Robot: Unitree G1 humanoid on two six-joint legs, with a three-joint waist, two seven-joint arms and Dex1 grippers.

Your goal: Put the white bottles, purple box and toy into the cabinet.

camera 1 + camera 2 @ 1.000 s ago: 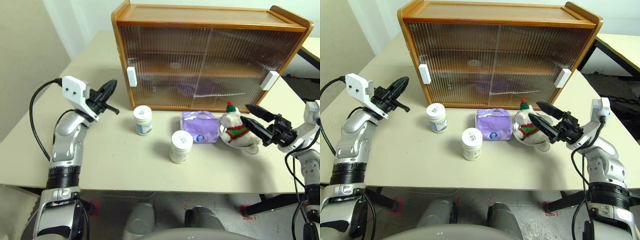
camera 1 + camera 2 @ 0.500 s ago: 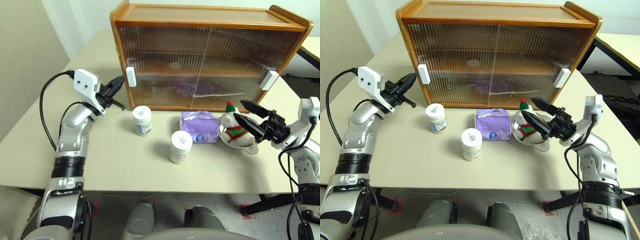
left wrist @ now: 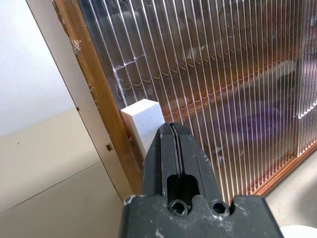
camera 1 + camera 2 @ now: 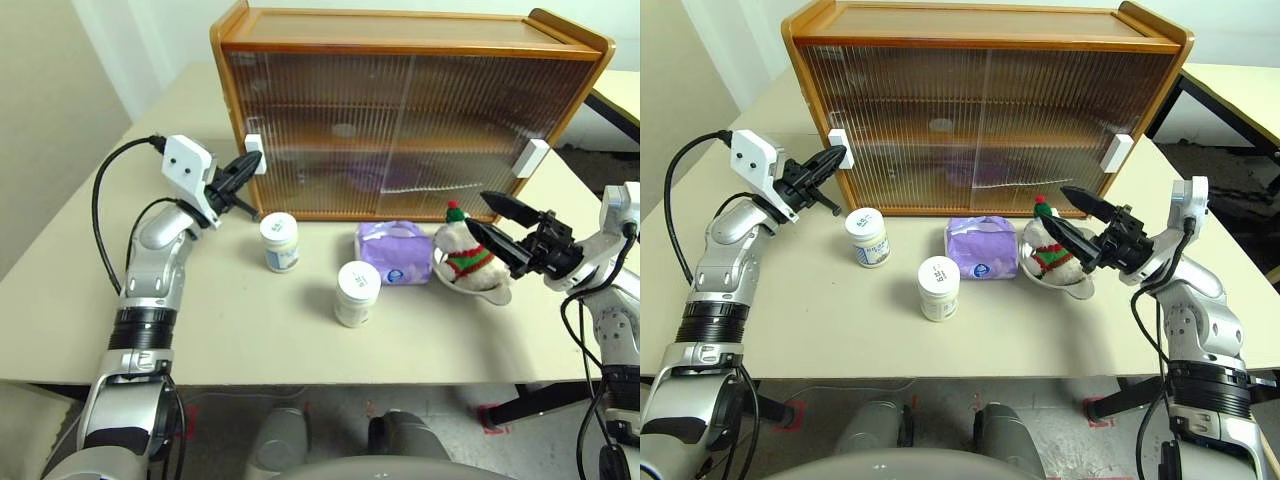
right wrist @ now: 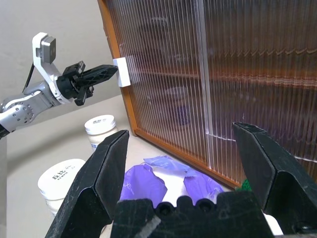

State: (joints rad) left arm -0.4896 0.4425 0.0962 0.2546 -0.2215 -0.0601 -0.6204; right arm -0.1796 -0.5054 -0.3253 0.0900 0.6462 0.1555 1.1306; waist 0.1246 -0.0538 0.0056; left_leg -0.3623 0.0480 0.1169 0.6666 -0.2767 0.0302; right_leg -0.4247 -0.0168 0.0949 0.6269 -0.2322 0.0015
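Observation:
The wooden cabinet stands at the back of the table with both ribbed doors closed. My left gripper is shut, its tip right at the white handle of the left door. Two white bottles stand in front of the cabinet, with the purple box to their right. Beside the box, the toy sits in a silver bowl. My right gripper is open and empty, its fingertips just right of the toy and pointing at it.
The right door's white handle is at the cabinet's far right edge. Blurred shapes show behind the ribbed doors. Another table stands to the right. Bare tabletop lies in front of the bottles.
My left gripper has moved right and up to the cabinet's left door handle. My right gripper has risen slightly and shifted left toward the toy. The objects have stayed put.

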